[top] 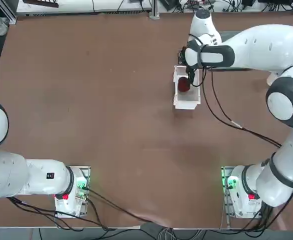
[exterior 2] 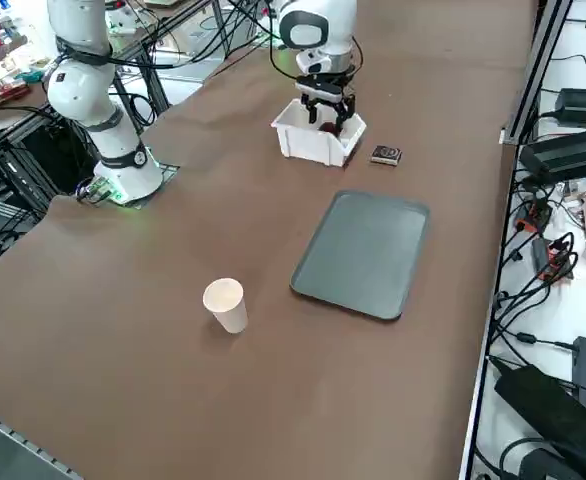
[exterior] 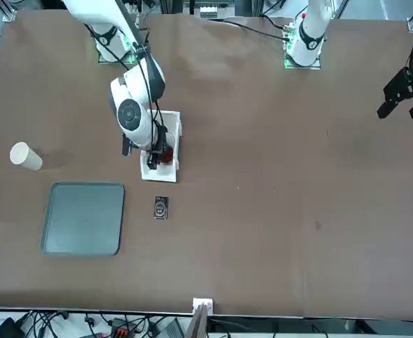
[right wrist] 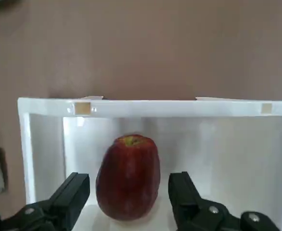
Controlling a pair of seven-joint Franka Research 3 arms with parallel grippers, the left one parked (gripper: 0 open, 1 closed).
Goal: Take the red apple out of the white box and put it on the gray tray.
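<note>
Straddling the red apple (right wrist: 128, 177) in the white box (right wrist: 155, 109), right gripper (right wrist: 129, 199) open, seemingly untouching.

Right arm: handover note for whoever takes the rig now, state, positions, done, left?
Right gripper: open, lowered into the white box, jaws on either side of the red apple, not closed on it.
Red apple: inside the white box, not lifted.
Gray tray: nothing on it, on the table apart from the box; a small dark object lies between them, a paper cup sits nearby.
Done: approach to the apple.
Left: close on the apple, lift it out, carry it to the gray tray, release.
</note>
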